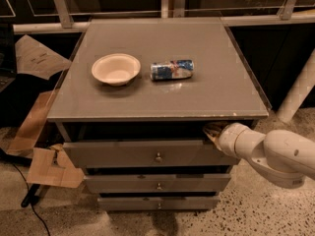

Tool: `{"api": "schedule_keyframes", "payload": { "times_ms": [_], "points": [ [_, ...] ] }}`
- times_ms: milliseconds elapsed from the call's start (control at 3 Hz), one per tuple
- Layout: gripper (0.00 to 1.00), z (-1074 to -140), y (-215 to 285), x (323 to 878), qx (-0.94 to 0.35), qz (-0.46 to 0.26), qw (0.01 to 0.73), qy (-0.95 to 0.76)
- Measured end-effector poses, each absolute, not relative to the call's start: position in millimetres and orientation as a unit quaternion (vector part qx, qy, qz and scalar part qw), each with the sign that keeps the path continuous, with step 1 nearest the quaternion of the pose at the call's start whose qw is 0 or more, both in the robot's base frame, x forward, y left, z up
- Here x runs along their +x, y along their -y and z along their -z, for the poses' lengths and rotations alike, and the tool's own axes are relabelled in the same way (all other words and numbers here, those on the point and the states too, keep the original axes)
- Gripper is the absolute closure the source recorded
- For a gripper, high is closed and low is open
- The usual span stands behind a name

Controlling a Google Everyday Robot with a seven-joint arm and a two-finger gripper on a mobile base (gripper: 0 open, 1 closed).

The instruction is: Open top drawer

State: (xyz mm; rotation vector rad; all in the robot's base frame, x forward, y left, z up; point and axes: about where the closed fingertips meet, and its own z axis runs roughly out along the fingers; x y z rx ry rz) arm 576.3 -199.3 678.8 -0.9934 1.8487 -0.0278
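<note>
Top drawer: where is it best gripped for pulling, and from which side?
Grip the round knob at the centre of the top drawer front, coming straight from the front: the front is flat, so only the knob protrudes. The gripper sits at the drawer's upper right corner, under the tabletop.

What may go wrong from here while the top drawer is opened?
The gripper sits at the right corner of the top drawer, far from the knob; a pull there may slip or jam the drawer. The can lies on its side on the cabinet top; a jolt may roll it off.
</note>
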Motion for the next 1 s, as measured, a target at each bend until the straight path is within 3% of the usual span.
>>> {"api": "schedule_keyframes", "payload": {
  "times_ms": [1000],
  "points": [
    [1.00,-678.2,198.3,571.5,-0.437,0.007,0.476,-0.763]
  ]
}}
